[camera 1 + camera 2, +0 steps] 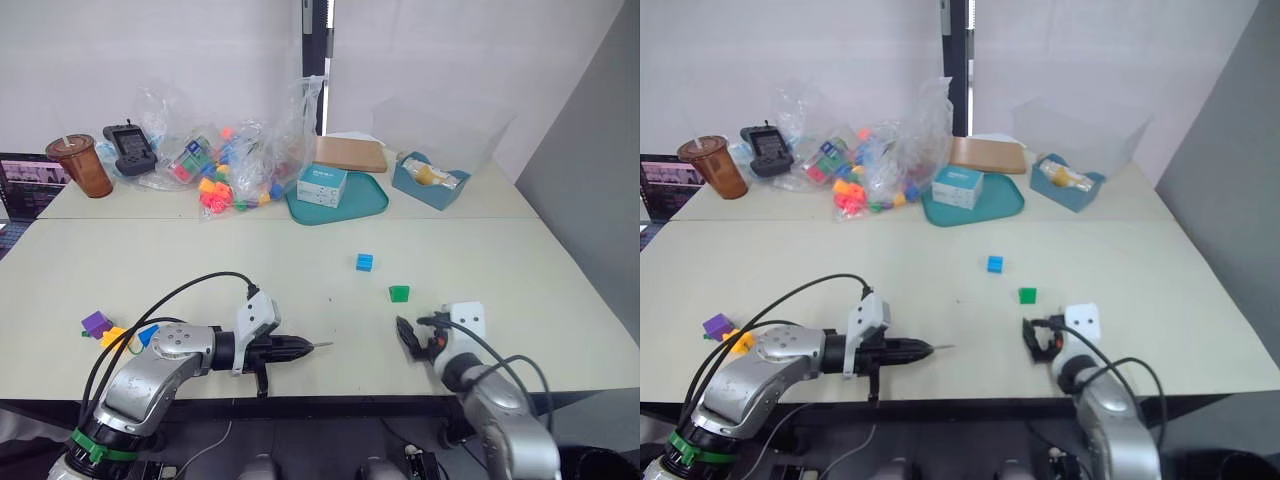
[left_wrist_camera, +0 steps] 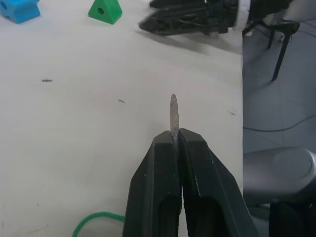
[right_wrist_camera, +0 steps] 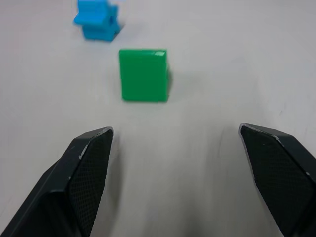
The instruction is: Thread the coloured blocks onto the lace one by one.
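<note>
**Inspector:** Status of both grippers, please.

**Operator:** Left gripper [image 2: 176, 140] is clamped on the grey needle tip [image 2: 174, 112] of the lace [image 2: 97, 219]; the tip sticks out past the fingertips toward my right side, and the green cord trails back behind the fingers. Right gripper [image 3: 175, 143] is spread wide with nothing between its fingers.

**Inspector:** Where are the blocks?

**Operator:** Green block [image 3: 143, 74] lies on the table [image 1: 300, 260] just ahead of the right gripper, roughly centred between its fingers but slightly toward one side. Light blue block [image 3: 97, 21] sits beyond it, a little apart. Purple block [image 1: 96, 323] and orange-yellow block [image 1: 113, 336] rest behind my left arm, near its elbow, with a blue piece [image 1: 148, 334] beside them.

**Inspector:** Step in hand?

**Operator:** I judge it to be picking the green block for threading. The left wrist view shows a hole in its triangular face, so I would grip the flat sides and leave that hole uncovered and turned toward the needle.

**Inspector:** Risk?

**Operator:** Block is small; an off-centre close could skate it away. I would centre it first.
</note>
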You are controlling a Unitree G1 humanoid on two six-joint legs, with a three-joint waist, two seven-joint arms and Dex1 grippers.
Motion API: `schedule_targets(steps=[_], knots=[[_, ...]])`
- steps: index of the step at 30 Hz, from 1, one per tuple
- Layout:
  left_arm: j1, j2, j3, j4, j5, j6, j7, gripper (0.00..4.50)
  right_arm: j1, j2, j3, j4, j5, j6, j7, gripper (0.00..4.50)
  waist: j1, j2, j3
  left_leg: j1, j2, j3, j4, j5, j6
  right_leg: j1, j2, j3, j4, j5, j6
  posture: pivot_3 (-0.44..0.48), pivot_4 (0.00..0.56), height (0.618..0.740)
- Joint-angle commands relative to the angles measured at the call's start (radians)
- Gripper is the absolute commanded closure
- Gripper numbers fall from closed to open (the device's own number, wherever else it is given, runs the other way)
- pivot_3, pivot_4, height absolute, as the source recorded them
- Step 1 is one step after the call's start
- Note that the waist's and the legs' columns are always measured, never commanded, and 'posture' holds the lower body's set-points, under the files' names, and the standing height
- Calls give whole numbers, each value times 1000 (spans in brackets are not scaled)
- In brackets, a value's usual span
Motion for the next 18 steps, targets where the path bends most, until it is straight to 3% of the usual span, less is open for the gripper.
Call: schedule_targets(steps=[1,11,18], knots=[[2,11,25,-44,-25,4,2,4500,-43,14,12,64,-57,-98,-86,196,2,0,0,0,0,0,0,0,0,0,0,0,0,0,0,0,150,740],[25,20,30,-69,-37,15,26,4500,-188,34,27,314,-66,-222,-140,196,-4,0,0,0,0,0,0,0,0,0,0,0,0,0,0,0,150,740],[33,24,24,-69,-36,11,35,4500,-193,55,68,305,-66,-243,-120,2391,-6,0,0,0,0,0,-1,0,0,0,0,0,0,0,0,0,150,740]])
